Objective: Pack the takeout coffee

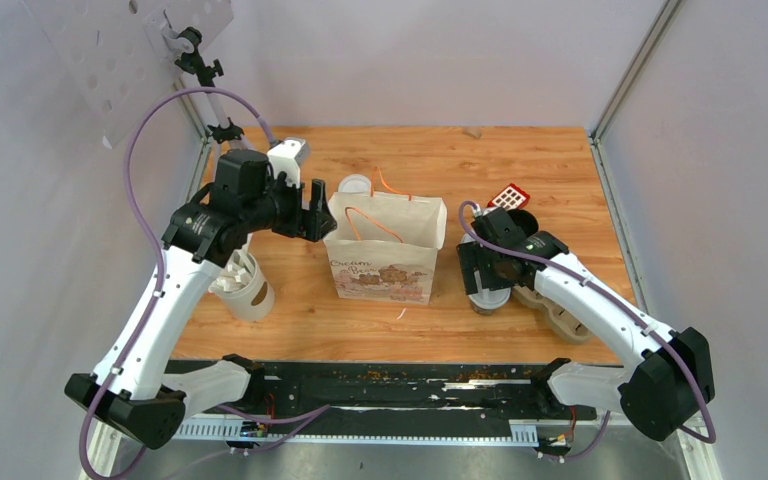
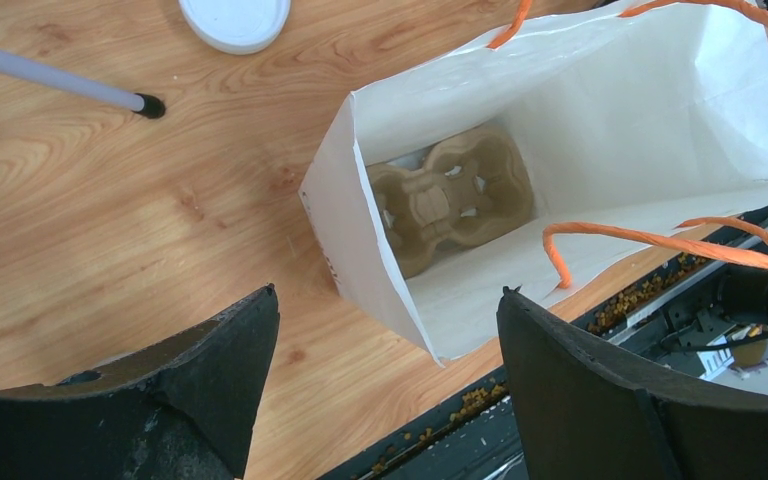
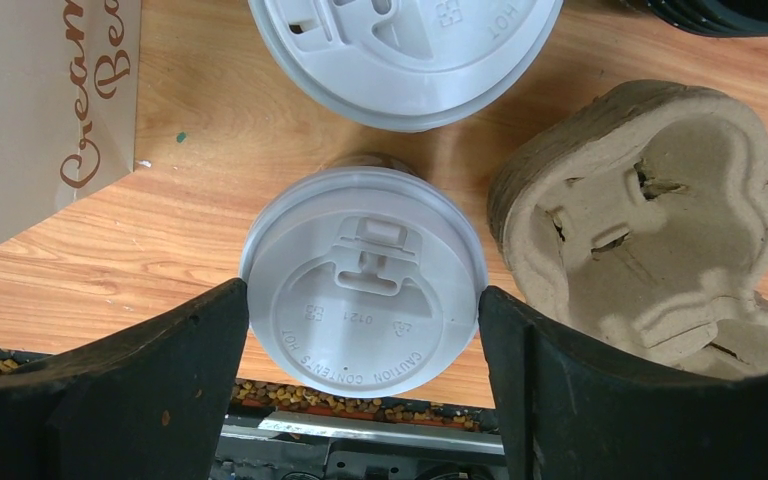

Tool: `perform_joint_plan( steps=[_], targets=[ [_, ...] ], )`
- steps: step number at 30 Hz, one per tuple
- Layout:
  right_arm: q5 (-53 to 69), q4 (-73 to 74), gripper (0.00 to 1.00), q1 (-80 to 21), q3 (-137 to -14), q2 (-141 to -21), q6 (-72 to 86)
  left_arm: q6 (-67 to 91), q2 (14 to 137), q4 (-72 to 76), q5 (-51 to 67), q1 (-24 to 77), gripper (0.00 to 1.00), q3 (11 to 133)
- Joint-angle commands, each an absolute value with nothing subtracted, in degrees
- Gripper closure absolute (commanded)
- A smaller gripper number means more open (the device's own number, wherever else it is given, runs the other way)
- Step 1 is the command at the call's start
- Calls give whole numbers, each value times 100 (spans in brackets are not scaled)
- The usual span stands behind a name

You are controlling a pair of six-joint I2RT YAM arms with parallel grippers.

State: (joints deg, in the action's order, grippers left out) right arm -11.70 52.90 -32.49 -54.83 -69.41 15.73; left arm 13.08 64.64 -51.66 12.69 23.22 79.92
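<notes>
Now we are at the first pick-up. The right fingers [image 3: 140, 390] stand apart, one on each side of the white lid of a coffee cup [image 3: 360, 280], which sits on the surface [image 3: 190, 220]. They hold nothing yet. A second cup [image 3: 405, 50] stands just beyond it, beside a spare cardboard tray [image 3: 650, 220]. The left fingers [image 2: 600, 400] are also apart and empty, above the open paper bag [image 2: 600, 110], where another tray [image 2: 450, 195] lies at the bottom. Next, we think, the right fingers must close where they are, and keep the cup upright.
</notes>
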Motion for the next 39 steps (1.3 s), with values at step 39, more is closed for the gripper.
perform_joint_plan(
  steps=[39],
  targets=[
    [-430, 5139, 32, -3275, -8825, -5574, 1075, 885, 7493, -4858, 1101, 2312, 38, 8559]
  ],
)
